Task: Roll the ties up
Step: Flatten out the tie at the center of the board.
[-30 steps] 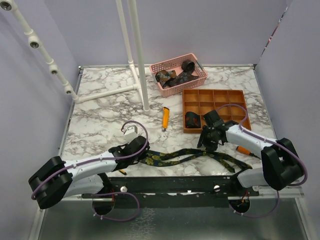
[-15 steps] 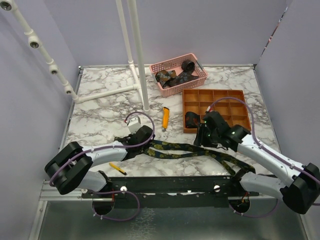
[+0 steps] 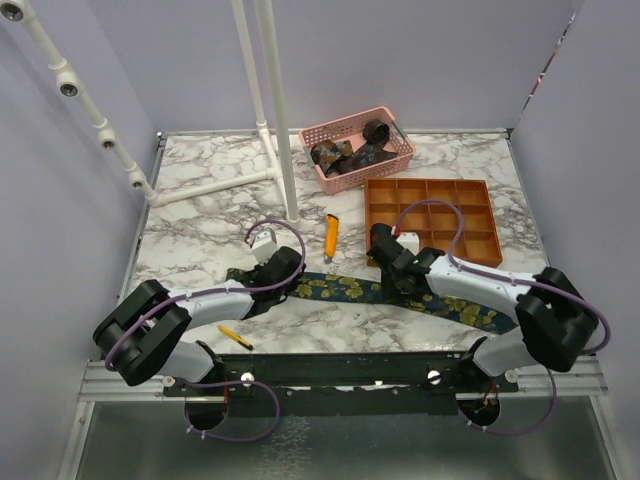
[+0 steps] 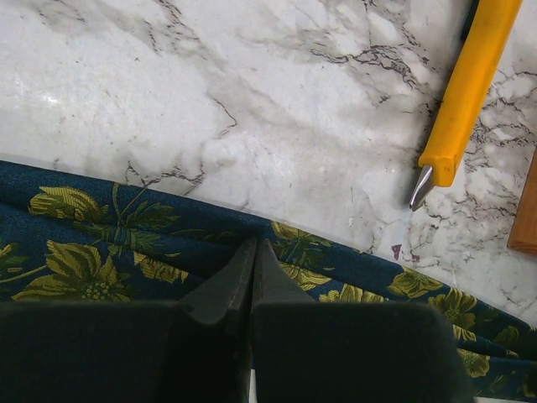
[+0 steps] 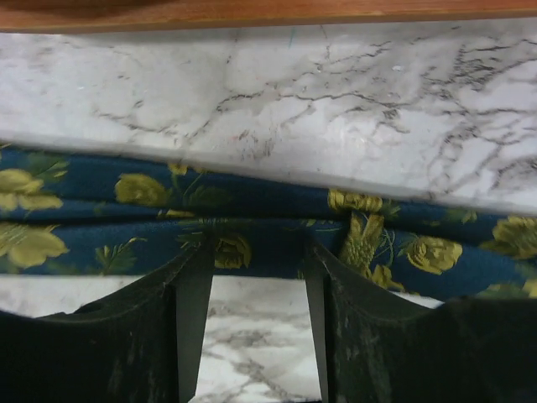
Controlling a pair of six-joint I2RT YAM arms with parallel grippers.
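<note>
left jaws: the left gripper (image 4: 253, 248) is seen pressed fully together, tips set on the flat tie (image 4: 84, 252); whether cloth is pinched between them cannot be told.
right jaws: the right gripper (image 5: 252, 252) is held partly apart, the marble table (image 5: 252, 353) is seen in the gap, and both tips are laid on the flat tie's near edge.
look of the tie: navy cloth printed with yellow-green flowers and leaves, creased lengthwise.
place of the tie: stretched flat across the table from just left of the left jaws, under both pairs of tips, to well right of the right jaws.
shown by the wrists only: the print and fold lines up close; the metal tip of the knife (image 4: 470, 92), ahead and right of the left jaws and apart from the cloth.
shown from above only: a small yellow stick (image 3: 235, 337) nearer than the left jaws; a coiled tie (image 3: 381, 240) in the near-left compartment of the tray (image 3: 430, 182), just beyond the right jaws; the basket ties (image 3: 350, 152) in the pink basket (image 3: 370, 172), farther still.
counts: one flat tie, one coiled tie, one knife, one stick, one tray, one basket; the basket ties are tangled and cannot be counted.
</note>
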